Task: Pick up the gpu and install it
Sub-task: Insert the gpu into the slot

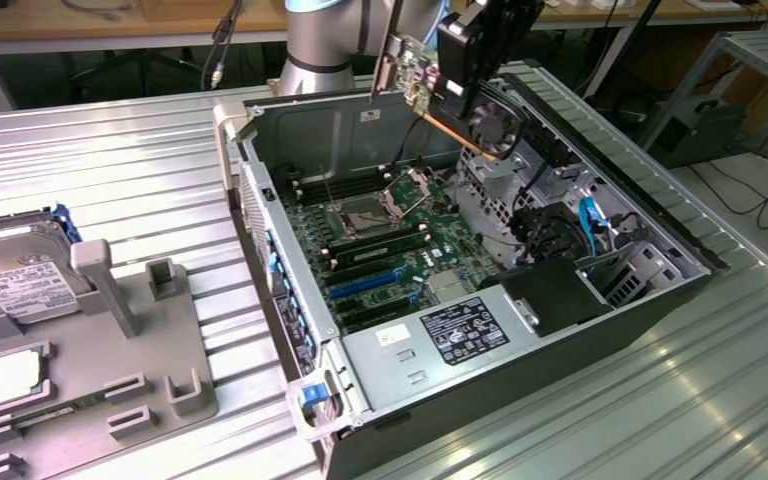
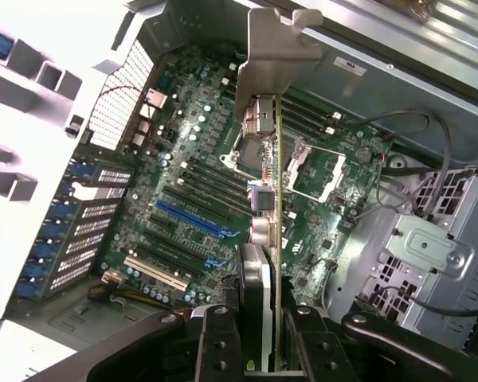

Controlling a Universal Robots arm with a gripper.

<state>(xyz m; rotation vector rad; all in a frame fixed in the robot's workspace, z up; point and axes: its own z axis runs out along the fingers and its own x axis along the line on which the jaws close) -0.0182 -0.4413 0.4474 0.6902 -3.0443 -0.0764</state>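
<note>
As gpu (image 2: pixel 264 199) overhangs motherboard (image 2: pixel 183 199), gripper (image 2: pixel 264 334) seemingly clamps it.

Ribbed metal counter (image 1: pixel 117 160), open computer case (image 1: pixel 398 375) lying on its side, grey parts holder (image 1: pixel 171 350) toward the exterior view's left

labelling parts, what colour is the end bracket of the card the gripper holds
Silver metal; the bracket of the card shows best in the wrist view.

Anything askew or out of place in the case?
Nothing damaged or spilled. Only the black-shrouded green-board gpu hangs tilted above the open grey-metal computer case, clamped in the gripper, not yet seated.
</note>
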